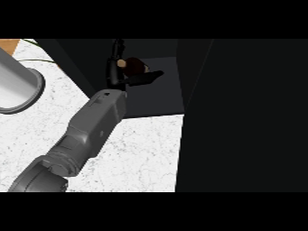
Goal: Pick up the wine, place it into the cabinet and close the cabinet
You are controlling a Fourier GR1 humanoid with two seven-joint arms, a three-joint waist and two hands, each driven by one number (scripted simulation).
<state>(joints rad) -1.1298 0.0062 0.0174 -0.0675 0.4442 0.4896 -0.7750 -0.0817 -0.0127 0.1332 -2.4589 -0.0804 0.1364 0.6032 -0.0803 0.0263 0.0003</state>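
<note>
The wine bottle (135, 66) shows as a dark brown shape with a tan end, lying tilted in the dark cabinet's opening (161, 92). My left hand (118, 76) reaches in from the grey forearm that crosses the white counter, and its black fingers curl round the bottle and hide most of it. One finger sticks out to the right under the bottle. The bottle is over the cabinet's grey floor; whether it touches the floor I cannot tell. The right hand is not seen.
A wide dark panel (249, 113), the cabinet's open door, fills the right half of the view. A thick grey cylinder with a flange (9, 81) stands out at the upper left. The white marbled counter (143, 153) lies below the cabinet.
</note>
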